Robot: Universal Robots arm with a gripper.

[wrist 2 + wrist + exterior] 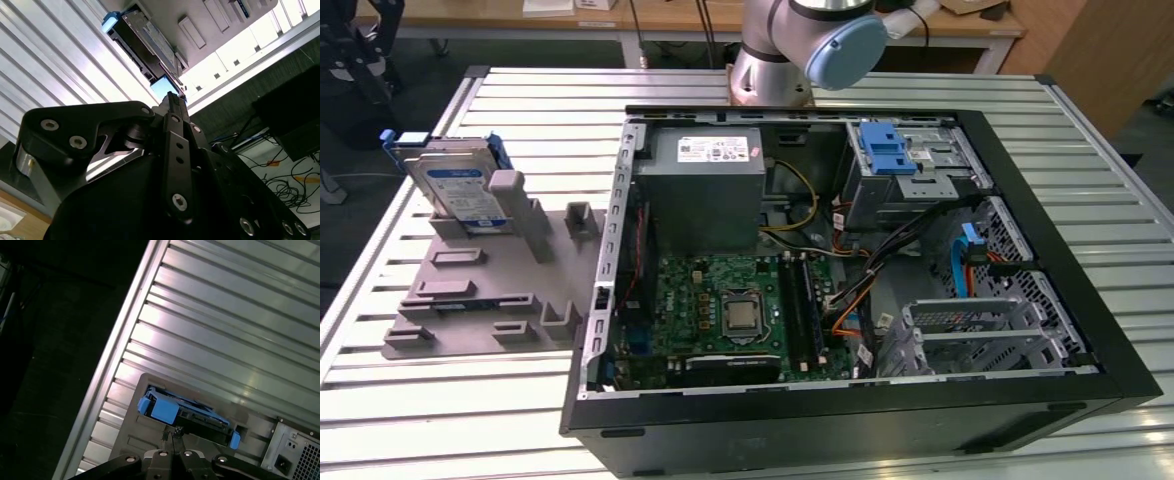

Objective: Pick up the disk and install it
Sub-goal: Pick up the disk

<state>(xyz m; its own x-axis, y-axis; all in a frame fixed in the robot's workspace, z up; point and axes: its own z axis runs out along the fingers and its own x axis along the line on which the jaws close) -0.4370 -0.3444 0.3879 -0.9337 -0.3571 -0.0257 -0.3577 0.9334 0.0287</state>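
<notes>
The disk stands on edge in a grey holder on the slatted table, at the exterior view's left of the open computer case. Its blue-and-white label and blue carrier frame show. In both wrist views my gripper hangs above the disk, clear of it. Its two fingers are pressed together with nothing between them. The disk's blue frame lies just beyond the fingertips.
Inside the case are a grey power supply box, a silver cage with a blue latch and the green motherboard. The arm's base stands behind the case. The table edge runs close to the holder.
</notes>
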